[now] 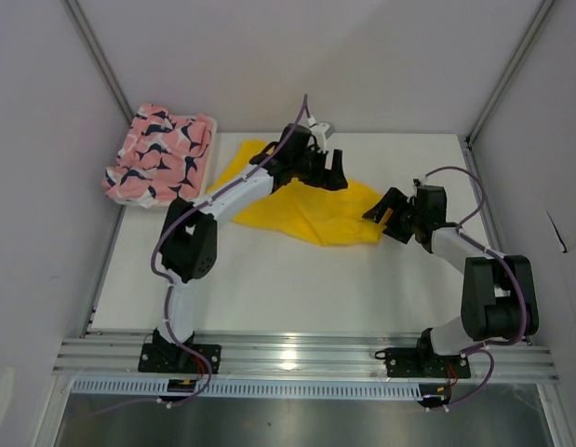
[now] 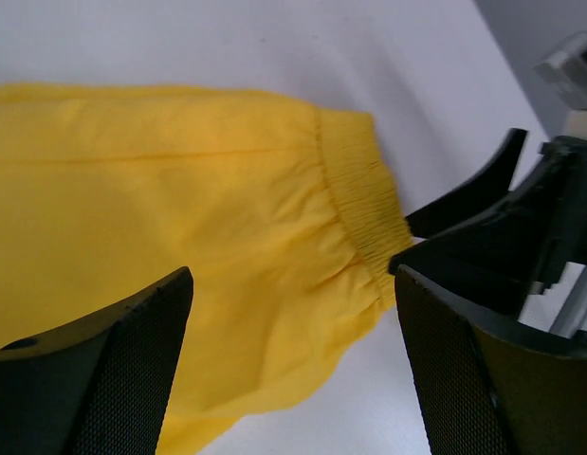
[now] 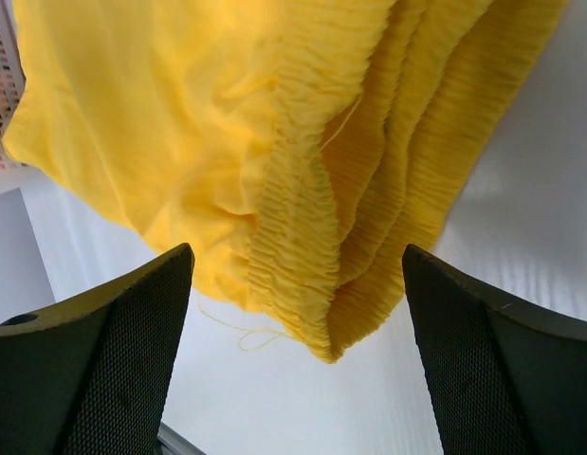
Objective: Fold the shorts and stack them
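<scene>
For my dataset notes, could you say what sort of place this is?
Probably a robot lab cell: white table boxed by plain panels, two arms bolted to an aluminium rail, yellow shorts laid out.

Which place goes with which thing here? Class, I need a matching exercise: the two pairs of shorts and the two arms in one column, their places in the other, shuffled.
Column one:
1. yellow shorts
2. pink printed shorts
3. left arm
4. right arm

Column two:
A. bent, its open jaws at the yellow shorts' right end
B. heaped at the far left corner
C. spread on the middle of the table
D. stretched out over the yellow shorts' far side

Pairs: 1-C, 2-B, 3-D, 4-A
</scene>
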